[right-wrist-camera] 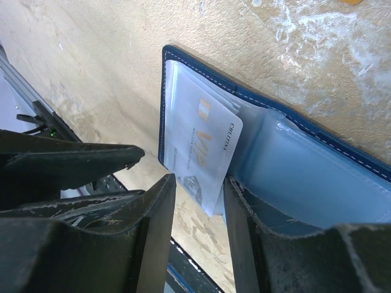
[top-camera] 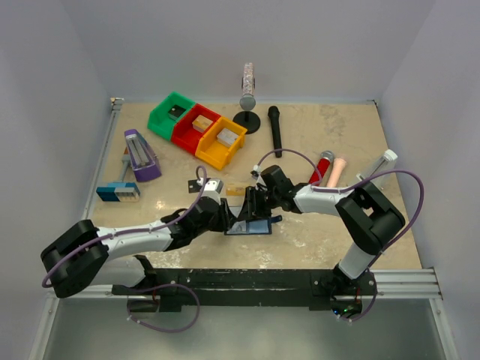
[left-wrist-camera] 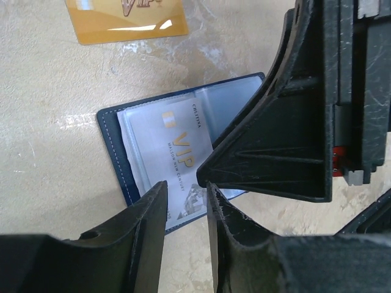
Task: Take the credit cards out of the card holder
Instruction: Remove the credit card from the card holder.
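From above, the open dark blue card holder [top-camera: 259,227] lies flat on the table [top-camera: 322,240], near the front edge and about midway between left and right. Both arms meet over it: the left gripper [top-camera: 229,217] comes in from the left and the right gripper [top-camera: 253,206] from the far right. A tan-gold card [top-camera: 235,190] lies on the table just beyond them. A small black card [top-camera: 193,184] lies further left.

The left wrist view shows the silvery grey card [left-wrist-camera: 183,155], printed VIP, sticking partway out of a clear pocket. The left gripper's jaws are parted, and the card's end shows flat in the gap, unclamped. One fingertip of the right gripper rests at the card's edge. The tan-gold card is at the far side, clear of the holder.

In the right wrist view the right gripper's jaws stand apart with nothing pinched between them. The silvery card's corner shows in the gap, and one finger [right-wrist-camera: 250,220] sits against the blue-grey pocket beside the fold.
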`<state>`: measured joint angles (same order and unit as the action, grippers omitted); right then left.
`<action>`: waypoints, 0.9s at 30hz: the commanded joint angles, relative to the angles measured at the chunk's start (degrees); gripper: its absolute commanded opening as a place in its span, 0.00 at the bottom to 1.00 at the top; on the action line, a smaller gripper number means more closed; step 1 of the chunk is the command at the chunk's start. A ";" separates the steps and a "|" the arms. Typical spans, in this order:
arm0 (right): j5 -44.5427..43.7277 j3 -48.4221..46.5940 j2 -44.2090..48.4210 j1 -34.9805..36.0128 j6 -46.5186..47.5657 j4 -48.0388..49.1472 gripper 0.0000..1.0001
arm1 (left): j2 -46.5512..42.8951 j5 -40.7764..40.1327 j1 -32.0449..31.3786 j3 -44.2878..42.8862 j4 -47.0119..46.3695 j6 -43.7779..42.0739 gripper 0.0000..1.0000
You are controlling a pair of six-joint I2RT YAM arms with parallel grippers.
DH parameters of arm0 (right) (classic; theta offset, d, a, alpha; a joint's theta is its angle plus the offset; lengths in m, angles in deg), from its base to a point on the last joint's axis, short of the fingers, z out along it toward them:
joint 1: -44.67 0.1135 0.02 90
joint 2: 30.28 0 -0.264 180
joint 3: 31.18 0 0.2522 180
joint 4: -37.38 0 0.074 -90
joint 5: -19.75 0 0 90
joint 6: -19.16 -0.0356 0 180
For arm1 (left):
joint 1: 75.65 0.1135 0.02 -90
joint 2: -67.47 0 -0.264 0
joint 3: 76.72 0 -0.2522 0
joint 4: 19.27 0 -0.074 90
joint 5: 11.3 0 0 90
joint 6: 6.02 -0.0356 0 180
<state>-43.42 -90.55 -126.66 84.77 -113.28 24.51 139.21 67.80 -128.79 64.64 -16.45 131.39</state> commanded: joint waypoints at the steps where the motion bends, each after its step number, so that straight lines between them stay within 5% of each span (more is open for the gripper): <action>1: 1.74 -0.10 -0.21 0.07 -0.10 1.57 0.42 | -2.48 -0.97 0.15 0.10 0.83 0.13 0.37; 27: 3.84 0.95 0.67 0.16 -1.33 5.17 0.41 | 4.54 -6.24 0.15 -0.78 4.17 0.83 0.02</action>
<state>-41.96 -90.31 -126.66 84.79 -113.69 25.73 142.77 62.75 -128.79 64.70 -11.40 131.46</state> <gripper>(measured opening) 0.418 0.036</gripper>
